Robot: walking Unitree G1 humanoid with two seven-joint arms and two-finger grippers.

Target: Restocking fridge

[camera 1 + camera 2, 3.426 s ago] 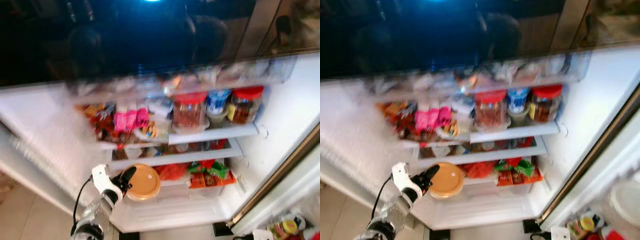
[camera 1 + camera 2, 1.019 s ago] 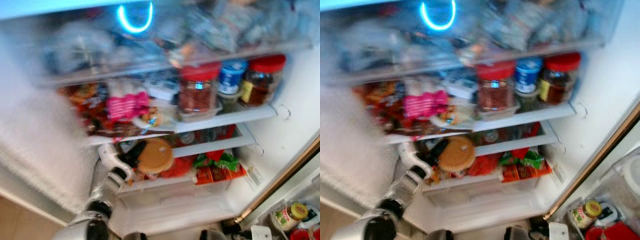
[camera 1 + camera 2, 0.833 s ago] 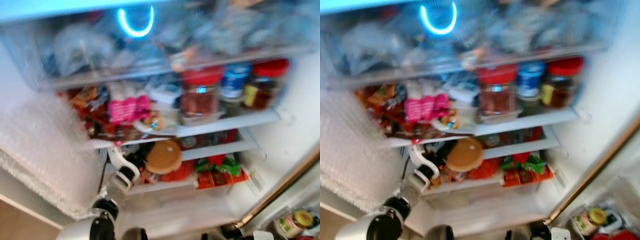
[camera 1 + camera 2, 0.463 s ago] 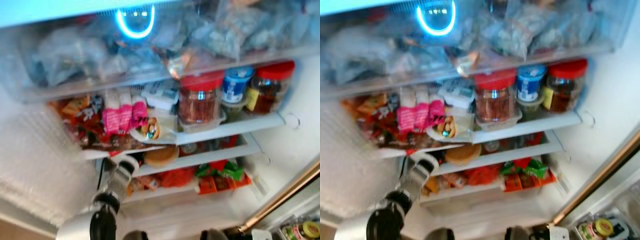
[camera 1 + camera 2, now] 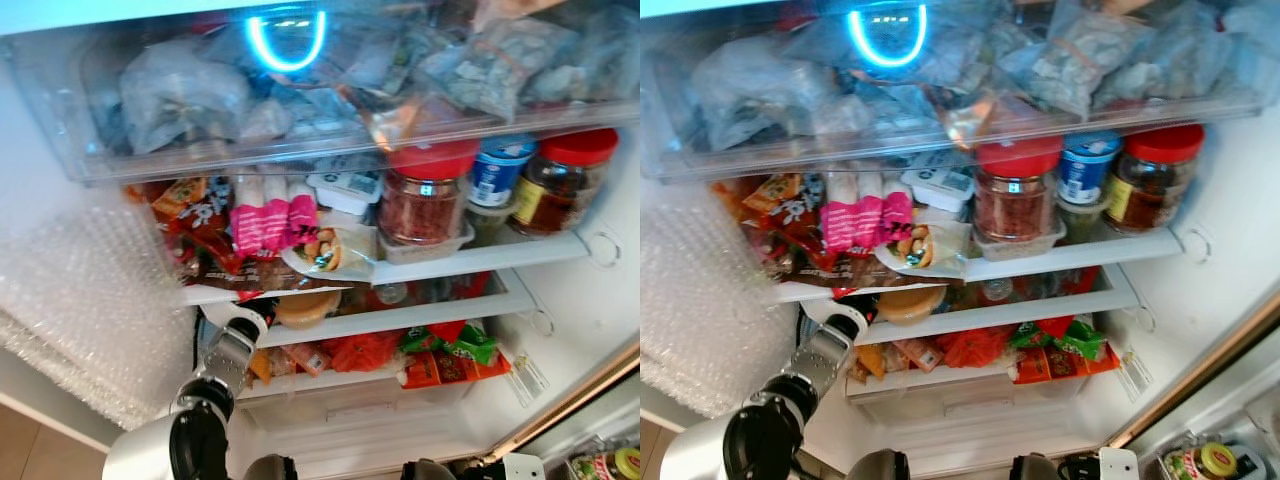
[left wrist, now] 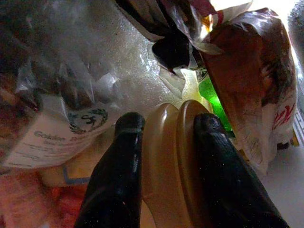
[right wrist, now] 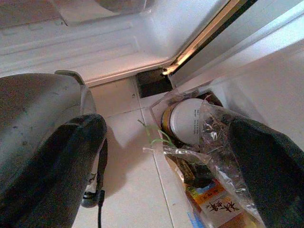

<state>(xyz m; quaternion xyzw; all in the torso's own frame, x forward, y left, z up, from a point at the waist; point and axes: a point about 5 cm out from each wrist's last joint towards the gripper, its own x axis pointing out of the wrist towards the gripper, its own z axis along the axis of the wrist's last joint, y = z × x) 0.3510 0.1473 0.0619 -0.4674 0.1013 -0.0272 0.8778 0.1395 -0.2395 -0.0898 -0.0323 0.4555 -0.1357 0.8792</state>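
Both black fingers (image 6: 118,175) of the left gripper (image 6: 164,128) clamp the tan lidded container (image 6: 173,156) on the fridge shelf (image 5: 400,318), jaws closed on it.

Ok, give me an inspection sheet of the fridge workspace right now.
Surface: white fridge shelves, crowded.
Job's things: round tan lidded container on the middle shelf, gripped on edge.
Clutter: red-lidded glass jars, pink packets, bagged food in the clear top drawer.
Grippers: left end effector shut on the container; right end effector open, hanging idle above the floor.
Cables: black cable on the tiled floor.
Surroundings: bubble wrap at left.
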